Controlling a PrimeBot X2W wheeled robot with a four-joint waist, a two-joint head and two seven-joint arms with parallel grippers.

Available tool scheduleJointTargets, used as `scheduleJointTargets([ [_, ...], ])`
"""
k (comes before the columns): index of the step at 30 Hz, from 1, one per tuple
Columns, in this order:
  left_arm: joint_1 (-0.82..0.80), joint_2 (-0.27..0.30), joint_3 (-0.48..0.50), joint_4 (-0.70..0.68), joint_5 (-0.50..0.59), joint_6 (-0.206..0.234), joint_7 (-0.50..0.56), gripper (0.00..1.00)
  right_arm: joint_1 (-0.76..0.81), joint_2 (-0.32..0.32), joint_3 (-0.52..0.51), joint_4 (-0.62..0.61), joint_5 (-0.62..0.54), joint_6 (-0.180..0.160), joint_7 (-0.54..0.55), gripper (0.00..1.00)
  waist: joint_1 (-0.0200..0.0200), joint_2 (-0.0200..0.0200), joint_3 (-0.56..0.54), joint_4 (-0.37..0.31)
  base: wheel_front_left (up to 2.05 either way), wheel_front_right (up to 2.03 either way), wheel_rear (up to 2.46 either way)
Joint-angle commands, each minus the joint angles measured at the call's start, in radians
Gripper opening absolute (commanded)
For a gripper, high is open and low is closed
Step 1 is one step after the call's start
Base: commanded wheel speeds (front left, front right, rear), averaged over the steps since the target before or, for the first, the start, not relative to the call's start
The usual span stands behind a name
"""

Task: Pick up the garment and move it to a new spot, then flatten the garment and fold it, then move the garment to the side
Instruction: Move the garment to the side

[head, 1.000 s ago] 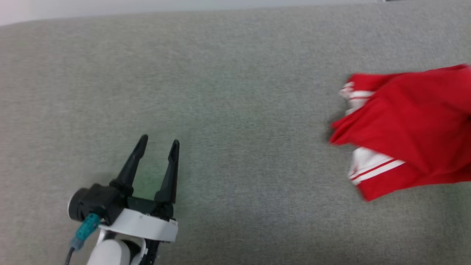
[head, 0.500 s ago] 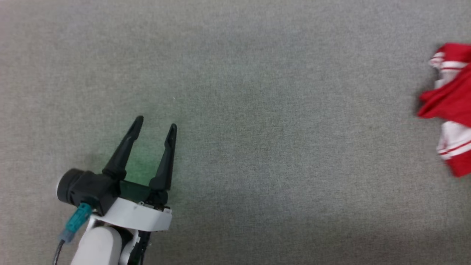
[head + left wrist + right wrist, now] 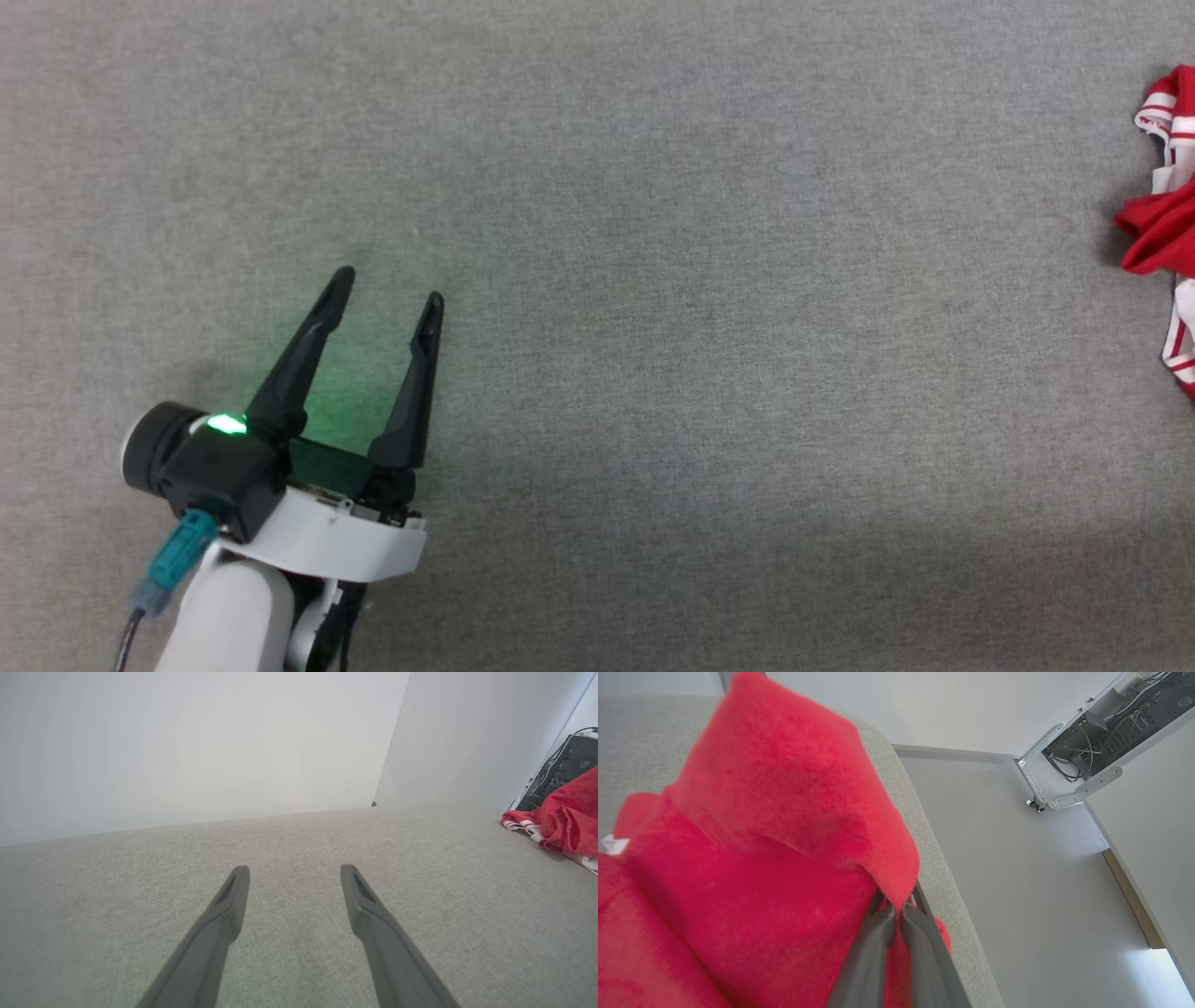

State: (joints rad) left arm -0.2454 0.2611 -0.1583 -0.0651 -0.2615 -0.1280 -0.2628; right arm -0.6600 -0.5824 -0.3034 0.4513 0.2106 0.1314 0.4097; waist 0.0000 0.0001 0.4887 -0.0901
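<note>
Our right fingers [image 3: 868, 961] are pressed together on a fold of the garment [image 3: 761, 835], pinching it; our left fingers [image 3: 308, 345] stand spread and hold nothing, over the left part of the tabletop [image 3: 653, 280]; the garment is bunched at the tabletop's right edge, and in the left wrist view its lower folds seem to trail on the tabletop; we judge the pick-up made and the move to a new spot in hand, with flattening, folding and the move aside all left; the fingers are long, dark, matte and tapering; the garment is soft, slightly fuzzy bright red, crumpled into loose folds, with white bands edged by thin red stripes; the tabletop is covered in grey woven cloth, rounded at its edge.
</note>
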Motion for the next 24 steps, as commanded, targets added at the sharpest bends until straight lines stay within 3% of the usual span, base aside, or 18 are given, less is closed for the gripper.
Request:
scheduleJointTargets([
  [1,-0.008,0.005,0.002,-0.004,0.004,-0.004,-0.002,1.00,-0.017,0.003,0.001,0.014,-0.013,-0.002,-0.017,0.00,0.0000,-0.0001,0.006,-0.004,0.00,0.00,0.00],
  [7,-0.016,0.013,0.006,0.000,0.000,-0.004,-0.002,1.00,-0.058,0.002,0.024,0.087,-0.029,-0.002,-0.066,0.00,0.0000,-0.0001,0.016,-0.005,0.00,0.00,0.00],
  [8,-0.017,0.013,0.007,0.001,0.000,-0.004,-0.002,1.00,-0.064,-0.001,0.027,0.098,-0.031,-0.002,-0.074,0.29,0.0000,-0.0001,0.017,-0.005,0.00,0.00,0.00],
  [10,-0.018,0.013,0.009,0.005,-0.002,-0.004,-0.002,1.00,-0.074,-0.005,0.036,0.121,-0.030,-0.002,-0.089,0.46,0.0000,-0.0001,0.017,-0.005,0.00,0.00,0.00],
  [11,-0.018,0.012,0.010,0.007,-0.003,-0.004,-0.002,1.00,-0.077,-0.008,0.041,0.133,-0.027,-0.002,-0.095,0.60,0.0000,-0.0001,0.016,-0.005,0.00,0.00,0.00],
  [12,-0.018,0.011,0.011,0.008,-0.004,-0.004,-0.002,1.00,-0.081,-0.011,0.045,0.144,-0.025,-0.002,-0.099,0.90,0.0000,-0.0001,0.016,-0.004,0.00,0.00,0.00],
  [13,-0.019,0.010,0.011,0.010,-0.005,-0.004,-0.002,1.00,-0.086,-0.014,0.049,0.155,-0.021,-0.002,-0.106,1.00,0.0000,-0.0001,0.014,-0.003,0.00,0.00,0.00],
  [19,-0.024,-0.005,0.017,0.028,-0.012,-0.004,-0.002,1.00,-0.104,-0.025,0.093,0.204,0.009,-0.002,-0.142,1.00,0.0000,-0.0001,-0.013,0.006,0.00,0.00,0.00],
  [24,-0.003,-0.027,0.029,0.051,-0.019,-0.004,-0.002,1.00,-0.084,0.003,0.172,0.198,0.042,-0.002,-0.168,1.00,0.0000,-0.0001,-0.072,0.019,0.00,0.00,0.00],
])
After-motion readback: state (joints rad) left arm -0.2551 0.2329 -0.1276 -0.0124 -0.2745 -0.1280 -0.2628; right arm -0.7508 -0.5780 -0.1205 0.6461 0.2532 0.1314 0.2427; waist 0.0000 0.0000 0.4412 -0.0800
